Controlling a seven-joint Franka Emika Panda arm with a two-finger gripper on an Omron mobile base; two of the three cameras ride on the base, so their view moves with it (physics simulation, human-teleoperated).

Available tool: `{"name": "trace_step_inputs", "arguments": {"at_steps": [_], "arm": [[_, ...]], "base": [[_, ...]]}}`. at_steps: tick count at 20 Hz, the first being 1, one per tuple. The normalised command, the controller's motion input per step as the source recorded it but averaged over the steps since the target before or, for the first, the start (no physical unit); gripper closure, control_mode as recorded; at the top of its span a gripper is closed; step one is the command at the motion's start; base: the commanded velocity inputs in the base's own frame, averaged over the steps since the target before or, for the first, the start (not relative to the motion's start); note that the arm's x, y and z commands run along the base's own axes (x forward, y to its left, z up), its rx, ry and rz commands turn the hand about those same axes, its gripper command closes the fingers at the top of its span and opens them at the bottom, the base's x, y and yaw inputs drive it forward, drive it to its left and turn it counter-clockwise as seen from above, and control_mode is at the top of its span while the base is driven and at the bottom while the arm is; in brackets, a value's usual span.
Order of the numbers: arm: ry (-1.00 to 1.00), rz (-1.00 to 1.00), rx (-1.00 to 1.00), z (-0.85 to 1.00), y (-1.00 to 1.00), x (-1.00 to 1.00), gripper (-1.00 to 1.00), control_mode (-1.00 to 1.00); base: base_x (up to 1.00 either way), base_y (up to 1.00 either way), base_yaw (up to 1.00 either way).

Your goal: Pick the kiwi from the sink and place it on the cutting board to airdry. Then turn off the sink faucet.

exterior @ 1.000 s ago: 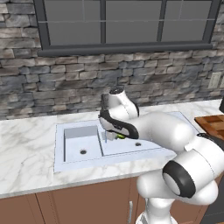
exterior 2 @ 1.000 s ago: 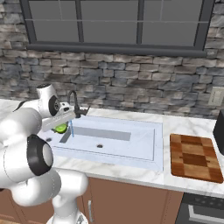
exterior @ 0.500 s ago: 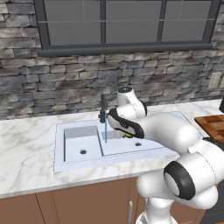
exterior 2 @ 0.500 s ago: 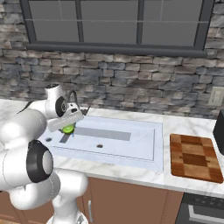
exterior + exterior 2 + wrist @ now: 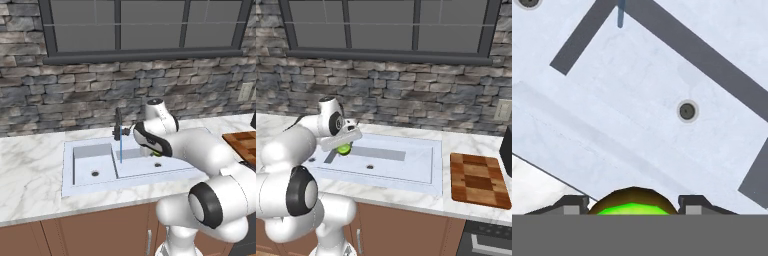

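Over at the sink [image 5: 421, 172], water's running from the black faucet [image 5: 118, 126] into the big basin, the gripper [image 5: 632, 206] has its fingers clamped on the kiwi [image 5: 344, 148] just above it, cutting board [image 5: 478, 180] to the sink's right.

Matt pale sink [image 5: 421, 165], veined marble counter [image 5: 466, 145], wooden cutting board [image 5: 478, 180].

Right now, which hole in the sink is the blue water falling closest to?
The water stream falls closer to the drain hole in the smaller basin, left of the divider. The other drain hole sits farther off in the larger right basin of the sink.
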Motion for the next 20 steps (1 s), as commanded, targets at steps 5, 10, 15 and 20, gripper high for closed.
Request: {"name": "trace_step_inputs", "arguments": {"at_steps": [5,10,15,20], "arm": [[0.00,-0.06,0.00,0.00,-0.47,0.00,1.00,-1.00],[0.00,-0.07,0.00,0.00,-0.47,0.02,1.00,-1.00],[0.00,-0.04,0.00,0.00,-0.43,0.05,1.00,-1.00],[0.00,0.00,0.03,0.00,-0.40,0.10,1.00,-1.00]], "base": [[0.00,0.00,0.00],[0.00,0.00,0.00],[0.00,0.00,0.00],[0.00,0.00,0.00]]}}
